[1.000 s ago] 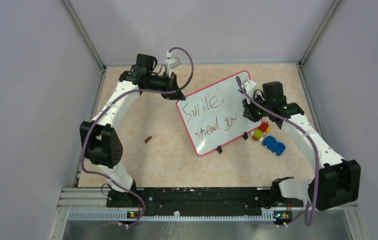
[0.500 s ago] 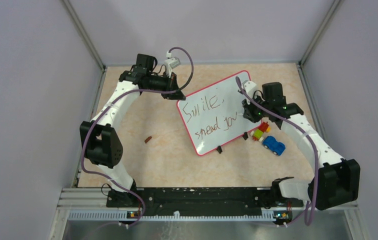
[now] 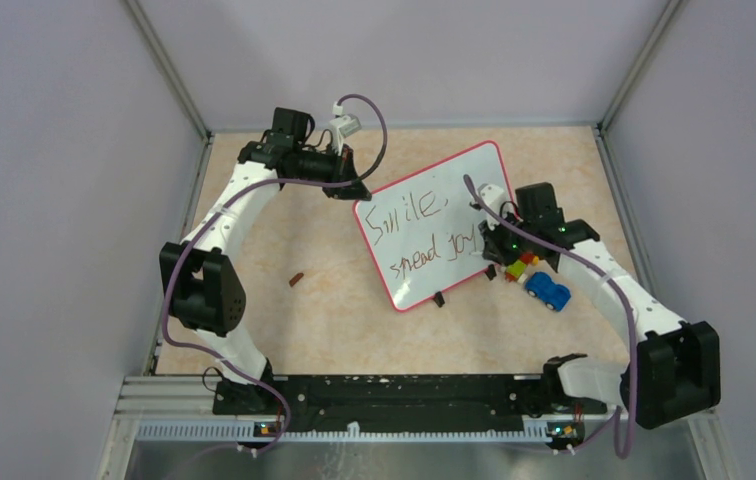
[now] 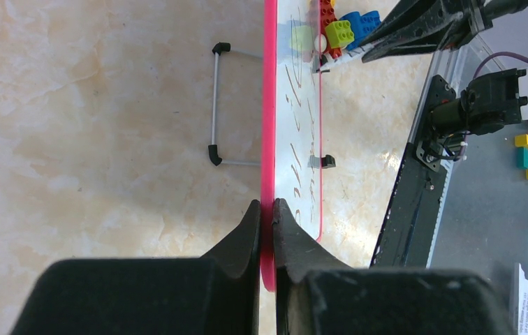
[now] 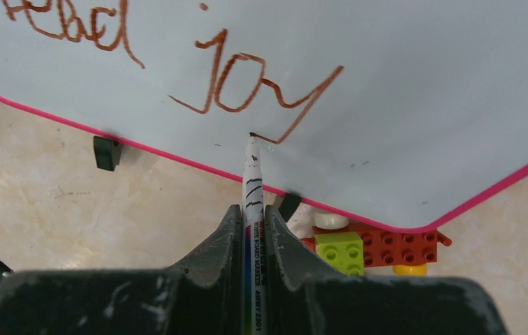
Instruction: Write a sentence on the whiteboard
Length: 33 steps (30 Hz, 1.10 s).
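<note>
The whiteboard (image 3: 459, 185), white with a red-pink rim and black feet, stands tilted mid-table. The sentence (image 3: 424, 228) reads "Smile, spread joy" in two brownish-red lines; "joy" (image 5: 254, 87) fills the right wrist view. My left gripper (image 3: 354, 188) is shut on the board's upper left corner; the rim (image 4: 269, 139) runs edge-on between its fingers. My right gripper (image 3: 494, 245) is shut on a white whiteboard marker (image 5: 253, 181), whose tip sits at the board just below the tail of the "y".
A red, green and yellow brick toy (image 3: 520, 264) and a blue toy car (image 3: 548, 291) lie right of the board's lower corner. A small brown piece (image 3: 296, 279) lies on the table left of the board. Walls close in on three sides.
My right gripper has moved down and toward the board's lower right edge with the marker. The "y" of "joy" now shows complete. The left arm and board have not moved.
</note>
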### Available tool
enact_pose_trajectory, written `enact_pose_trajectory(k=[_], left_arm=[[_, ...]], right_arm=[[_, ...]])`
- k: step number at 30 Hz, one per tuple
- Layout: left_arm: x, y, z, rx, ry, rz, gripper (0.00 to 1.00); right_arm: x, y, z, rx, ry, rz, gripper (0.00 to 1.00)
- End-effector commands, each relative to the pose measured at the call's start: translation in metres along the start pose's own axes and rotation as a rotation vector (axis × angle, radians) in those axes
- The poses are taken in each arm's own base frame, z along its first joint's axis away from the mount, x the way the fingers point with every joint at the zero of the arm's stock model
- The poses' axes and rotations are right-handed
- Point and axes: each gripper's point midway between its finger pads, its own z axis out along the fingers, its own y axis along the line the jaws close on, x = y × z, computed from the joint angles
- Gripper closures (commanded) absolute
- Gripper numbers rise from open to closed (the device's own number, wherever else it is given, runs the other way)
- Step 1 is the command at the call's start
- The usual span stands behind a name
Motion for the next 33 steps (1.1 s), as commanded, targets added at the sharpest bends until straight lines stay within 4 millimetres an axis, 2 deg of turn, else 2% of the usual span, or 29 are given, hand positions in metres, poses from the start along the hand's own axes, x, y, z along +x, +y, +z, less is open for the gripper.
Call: enact_pose_trajectory(k=[1,4,7,11,16,22,29,33], left_arm=[[0.034,-0.001,0.016,0.018,0.102,-0.079,1.0],[0.034,-0.002,0.015,0.016,0.101,-0.076,1.0],[0.034,-0.002,0.014,0.013,0.101,-0.071,1.0],[0.034,-0.003,0.014,0.018,0.099,-0.07,1.0],[0.034,-0.004,0.014,0.021,0.099,-0.07,1.0],[0.034,-0.003,0.014,0.02,0.1,-0.071,1.0],[0.035,-0.002,0.013,0.01,0.103,-0.063,1.0],[0.035,-0.002,0.014,0.012,0.103,-0.064,1.0]], right_arm=[[-0.031,0.016,0.002,-0.031,-0.081,-0.046,1.0],[-0.043,0.019,-0.002,-0.049,-0.104,-0.046,1.0],[-0.047,0.019,-0.01,-0.043,-0.116,-0.048,1.0],[-0.038,0.013,-0.02,-0.026,-0.109,-0.04,1.0],[-0.019,-0.012,-0.026,0.034,-0.074,-0.017,1.0],[-0.018,-0.028,-0.018,0.078,-0.058,-0.01,1.0],[-0.01,-0.034,-0.005,0.088,-0.028,-0.01,1.0],[-0.009,-0.032,-0.008,0.089,-0.028,-0.013,1.0]])
